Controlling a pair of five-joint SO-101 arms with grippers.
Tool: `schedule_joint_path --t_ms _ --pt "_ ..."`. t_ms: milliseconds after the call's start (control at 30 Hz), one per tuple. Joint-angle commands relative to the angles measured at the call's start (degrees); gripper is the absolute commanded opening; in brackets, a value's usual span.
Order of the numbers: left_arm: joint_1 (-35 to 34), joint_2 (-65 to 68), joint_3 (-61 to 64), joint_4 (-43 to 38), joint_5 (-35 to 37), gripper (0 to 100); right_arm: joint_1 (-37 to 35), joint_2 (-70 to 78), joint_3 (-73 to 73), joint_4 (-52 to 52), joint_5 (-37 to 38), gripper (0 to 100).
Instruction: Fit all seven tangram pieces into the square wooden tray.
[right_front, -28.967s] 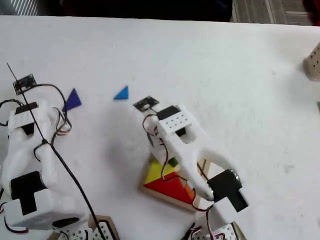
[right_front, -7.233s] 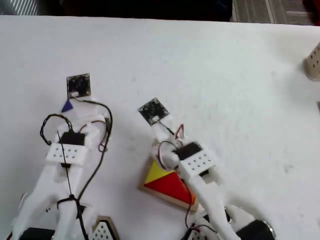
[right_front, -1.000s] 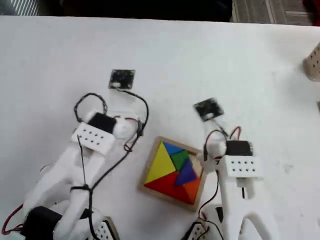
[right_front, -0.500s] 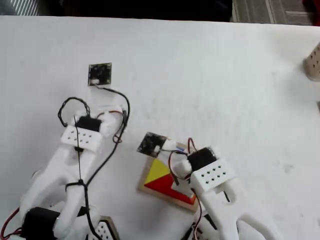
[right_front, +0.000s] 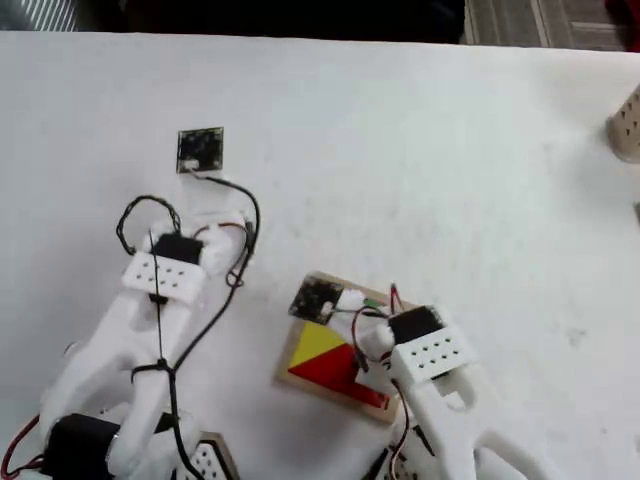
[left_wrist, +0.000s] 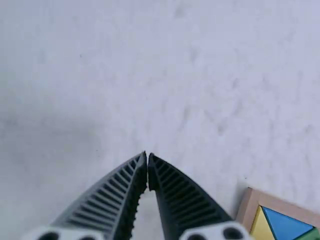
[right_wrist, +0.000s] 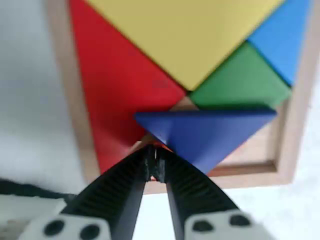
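The square wooden tray (right_wrist: 64, 100) lies under my right gripper (right_wrist: 152, 152), which is shut with its tips at the lower edge of a dark blue triangle (right_wrist: 205, 131). That triangle rests tilted on top of the other pieces, over a bare wooden gap. Around it lie the red triangle (right_wrist: 115, 85), the yellow triangle (right_wrist: 185, 30), a green piece (right_wrist: 240, 80) and a light blue piece (right_wrist: 285, 30). In the high view the right arm (right_front: 430, 355) covers much of the tray (right_front: 284, 375). My left gripper (left_wrist: 147, 156) is shut over bare white table, with a tray corner (left_wrist: 246, 210) beside it.
The left arm (right_front: 160, 275) stands left of the tray, its camera board (right_front: 200, 148) farther back. A perforated beige object (right_front: 627, 125) sits at the far right edge. Wide white table stretches behind and to the right of the tray.
The right arm swung from beside the tray to over it and now hides most pieces. The left arm drew back to the left and has held still for the last half second.
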Motion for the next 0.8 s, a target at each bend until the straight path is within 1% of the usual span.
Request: schedule_joint_path --t_ms 0,100,233,433,600,767 --pt "-0.22 -1.89 -0.18 -1.23 -0.62 2 5.32 -0.84 0.09 -2.68 0.79 1.8" --pt "-0.22 -1.80 -0.09 -1.23 -0.62 2 7.96 -1.01 0.00 -4.00 0.79 1.8" --pt "-0.22 -1.80 0.44 -1.49 -0.62 2 8.48 -1.27 -0.09 -3.47 2.37 1.8" --pt "-0.22 -1.80 0.44 -1.49 -0.62 2 9.80 -1.36 -3.60 0.22 2.20 1.8" --pt "-0.22 -1.80 0.44 -1.49 -0.62 2 11.74 -0.84 -5.27 -1.01 2.20 1.8" --pt "-0.22 -1.80 0.44 -1.49 -0.62 2 11.21 -0.75 -1.58 -4.00 2.20 1.8"
